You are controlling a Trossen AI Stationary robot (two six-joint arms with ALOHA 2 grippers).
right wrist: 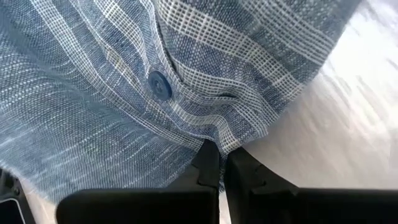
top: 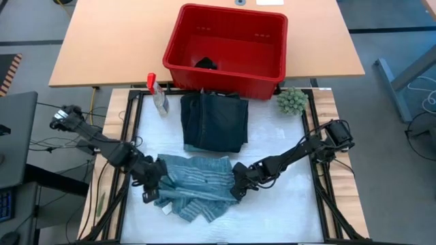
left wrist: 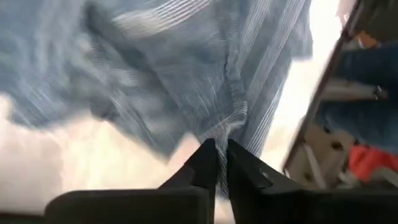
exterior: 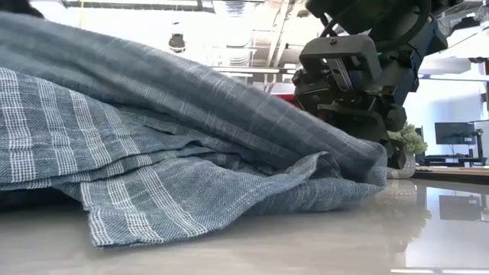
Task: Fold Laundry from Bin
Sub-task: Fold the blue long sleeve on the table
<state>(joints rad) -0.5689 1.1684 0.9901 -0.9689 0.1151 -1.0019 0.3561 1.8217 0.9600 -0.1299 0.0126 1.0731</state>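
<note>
One dark garment [top: 214,121] lies folded just beyond both claws; a black piece [top: 206,64] waits in the bin [top: 225,47] farther off. Left claw [top: 151,192] and right claw [top: 238,190] pinch opposite edges of the crumpled plaid shirt [top: 195,187] between them, fold barely begun.

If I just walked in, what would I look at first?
Probably the striped blue shirt lying crumpled at the front of the white table, with the left gripper and the right gripper each pinching one side of it. Behind it lies a folded dark garment. Farther back sits the big red bin, with something dark at its bottom.
</note>
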